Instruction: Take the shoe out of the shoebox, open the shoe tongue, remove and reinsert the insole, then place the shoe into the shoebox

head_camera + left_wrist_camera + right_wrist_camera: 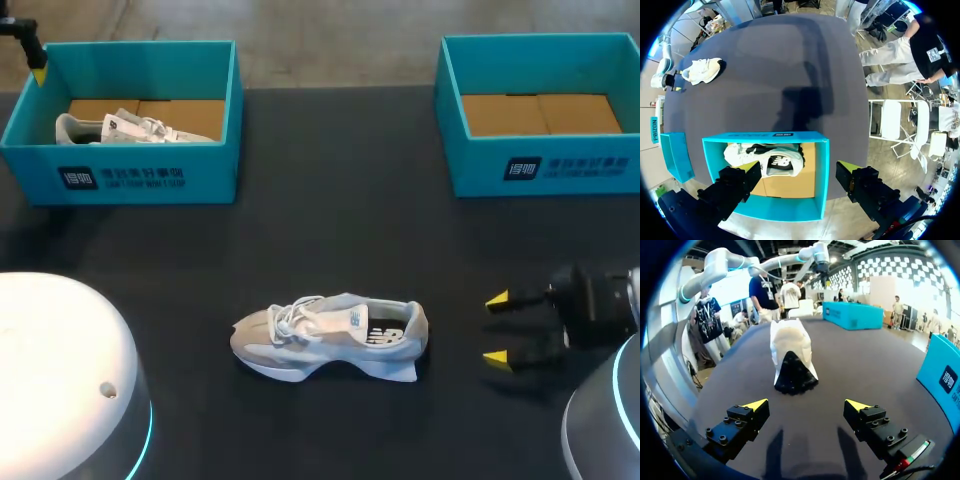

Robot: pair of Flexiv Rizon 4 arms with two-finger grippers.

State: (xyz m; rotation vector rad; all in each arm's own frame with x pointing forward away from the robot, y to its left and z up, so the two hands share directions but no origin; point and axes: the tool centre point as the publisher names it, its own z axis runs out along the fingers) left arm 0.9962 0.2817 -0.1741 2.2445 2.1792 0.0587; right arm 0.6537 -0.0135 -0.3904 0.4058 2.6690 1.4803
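The shoe (330, 335) on the black worktop (330, 220) is white and beige. The left box (130, 180) and right box (545, 165) are teal with brown floors. The right fingers (498, 300) are black, yellow-tipped.

Black, yellow-tipped right gripper (806, 405), visible screws.

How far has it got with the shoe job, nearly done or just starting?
Early on, I think. One shoe lies out on the table, so taking it out looks done. Nothing is in hand: the right gripper sits open behind its heel, the left gripper open above the left box, which holds a second shoe. Tongue, insole and boxing seem left; the right box holds no shoe.
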